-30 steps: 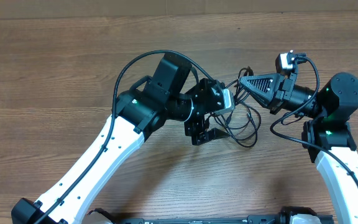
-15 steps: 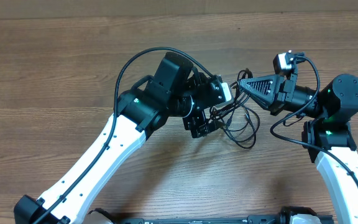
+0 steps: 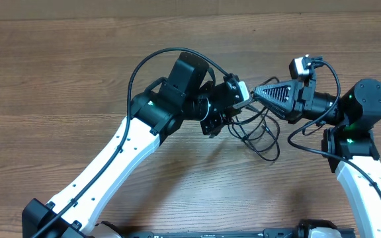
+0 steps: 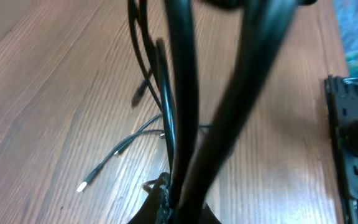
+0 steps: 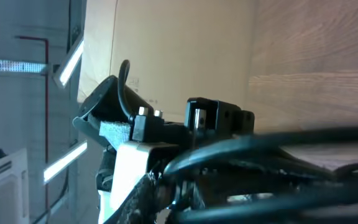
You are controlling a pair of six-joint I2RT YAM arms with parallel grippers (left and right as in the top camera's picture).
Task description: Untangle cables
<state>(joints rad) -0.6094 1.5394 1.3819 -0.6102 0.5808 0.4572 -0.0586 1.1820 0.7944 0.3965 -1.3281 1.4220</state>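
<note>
While the cables (image 3: pixel 263 135) were pinched in the left pincer (image 3: pixel 225 121) and the right pincer (image 3: pixel 256 90) could not be read, a slow separation was judged best.

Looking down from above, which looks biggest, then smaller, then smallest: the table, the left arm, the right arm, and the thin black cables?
1. table
2. left arm
3. right arm, partly cut off by the picture's edge
4. cables, a small loose tangle

wood-grain table (image 3: pixel 51 79), brown planks, thin black cables (image 3: pixel 264 137) looped loosely on it near 3 o'clock from centre, one pale plug tip (image 4: pixel 82 185) flat on wood
</note>
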